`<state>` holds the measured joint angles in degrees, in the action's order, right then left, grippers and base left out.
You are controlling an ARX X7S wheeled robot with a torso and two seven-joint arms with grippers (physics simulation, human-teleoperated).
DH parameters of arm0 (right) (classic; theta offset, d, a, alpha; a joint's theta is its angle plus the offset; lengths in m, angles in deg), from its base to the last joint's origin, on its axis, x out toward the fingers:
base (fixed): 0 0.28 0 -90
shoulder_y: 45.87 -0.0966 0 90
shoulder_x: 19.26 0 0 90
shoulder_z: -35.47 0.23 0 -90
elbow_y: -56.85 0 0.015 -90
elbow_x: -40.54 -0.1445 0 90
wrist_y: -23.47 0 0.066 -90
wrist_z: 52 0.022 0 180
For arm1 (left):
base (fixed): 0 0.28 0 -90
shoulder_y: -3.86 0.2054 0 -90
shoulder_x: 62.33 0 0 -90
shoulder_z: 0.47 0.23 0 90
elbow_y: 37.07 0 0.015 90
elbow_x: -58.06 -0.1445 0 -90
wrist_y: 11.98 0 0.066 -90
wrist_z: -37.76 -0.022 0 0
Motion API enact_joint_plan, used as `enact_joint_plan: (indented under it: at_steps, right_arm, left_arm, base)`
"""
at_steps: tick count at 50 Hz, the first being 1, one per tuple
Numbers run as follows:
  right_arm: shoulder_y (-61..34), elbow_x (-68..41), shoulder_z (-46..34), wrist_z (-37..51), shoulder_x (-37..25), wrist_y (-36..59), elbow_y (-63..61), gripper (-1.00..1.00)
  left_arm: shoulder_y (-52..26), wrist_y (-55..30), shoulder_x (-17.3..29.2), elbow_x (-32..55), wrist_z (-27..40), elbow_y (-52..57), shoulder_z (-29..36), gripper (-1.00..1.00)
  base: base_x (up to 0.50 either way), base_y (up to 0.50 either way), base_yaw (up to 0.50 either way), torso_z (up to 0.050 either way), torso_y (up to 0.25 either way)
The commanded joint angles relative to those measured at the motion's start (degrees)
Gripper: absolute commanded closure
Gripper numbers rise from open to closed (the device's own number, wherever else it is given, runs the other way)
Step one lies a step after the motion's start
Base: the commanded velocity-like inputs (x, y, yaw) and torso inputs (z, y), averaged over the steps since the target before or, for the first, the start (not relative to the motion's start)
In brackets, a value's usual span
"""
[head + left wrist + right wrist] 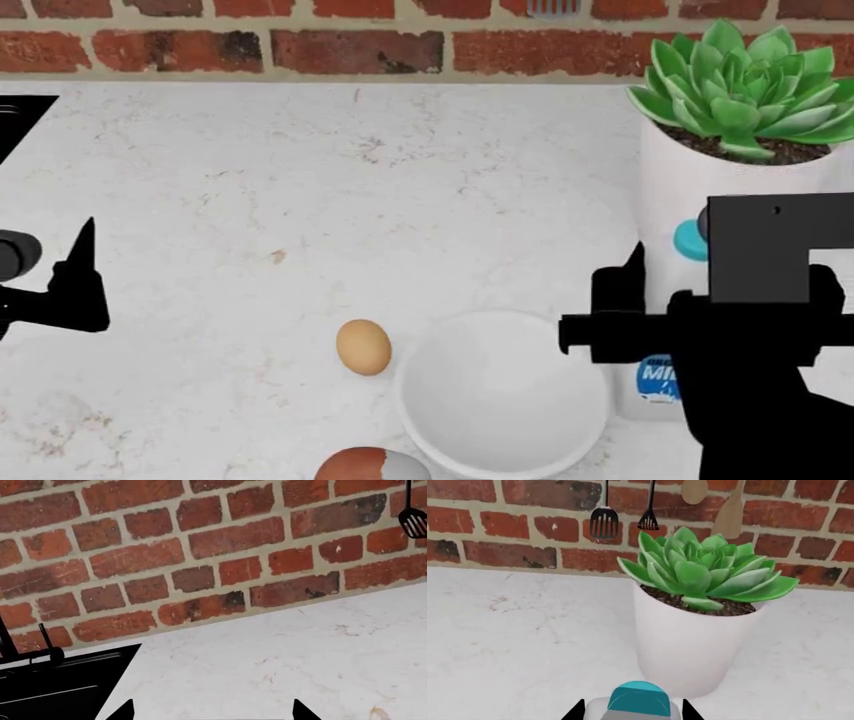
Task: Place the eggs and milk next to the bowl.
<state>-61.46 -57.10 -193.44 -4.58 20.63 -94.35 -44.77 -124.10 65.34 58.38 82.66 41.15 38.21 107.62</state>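
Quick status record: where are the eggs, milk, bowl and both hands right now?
bowl: glossy round white bowl on the marble counter
eggs: small tan egg just left of the bowl; reddish-brown egg with grey-white end at its lower left
milk: white bottle with teal cap, right of the bowl, before the white succulent pot
right hand: around the bottle cap
left hand: empty, far left

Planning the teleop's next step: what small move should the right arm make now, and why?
Probably open the right gripper and lift away: the milk stands upright beside the bowl, with both eggs already next to it.
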Motion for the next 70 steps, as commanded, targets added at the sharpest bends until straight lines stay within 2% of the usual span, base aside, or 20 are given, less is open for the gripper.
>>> enact_joint_plan:
  at_steps: [1, 22, 23, 41, 61, 70]
  right_arm:
    - [1.02, 3.13, 3.77, -1.41, 1.26, -0.09, 0.62, 1.00]
    - [3.49, 3.19, 4.86, -2.81, 1.03, -0.98, 1.40, 1.00]
    - [3.47, 3.19, 4.90, -2.85, 0.95, -0.95, 1.32, -1.00]
    - [2.34, 3.27, 5.69, -2.97, 0.25, 0.32, 0.61, -1.00]
    - [-6.10, 3.17, 7.15, -1.65, -2.14, 5.35, -3.19, -1.00]
    - [-11.41, 4.53, 7.60, -0.36, -5.83, 8.04, -7.57, -1.00]
  left_arm:
    - [0.16, -1.06, -1.74, -1.82, -1.10, -0.44, -0.80, -1.00]
    - [-0.33, -0.71, -1.84, -2.40, -1.41, -1.03, -0.07, -1.00]
    - [-0.31, -0.80, -1.84, -2.30, -1.40, -0.95, -0.11, -1.00]
    - [0.34, -1.41, -1.34, -1.90, -1.17, 0.42, -0.15, -1.00]
    - [-0.03, -1.88, -1.06, -1.46, -1.06, 1.27, -0.34, -1.00]
    - [-0.48, -2.80, -0.59, -0.40, -0.05, 3.22, -1.63, -1.00]
  base:
    - [0.00, 0.00, 0.00, 0.010, 0.000]
    - [0.00, 0.00, 0.00, 0.000, 0.000]
    - [0.00, 0.00, 0.00, 0.000, 0.000]
    - [0.00, 0.00, 0.00, 0.000, 0.000]
    - [0.00, 0.00, 0.00, 0.000, 0.000]
    - [0.00, 0.00, 0.00, 0.000, 0.000]
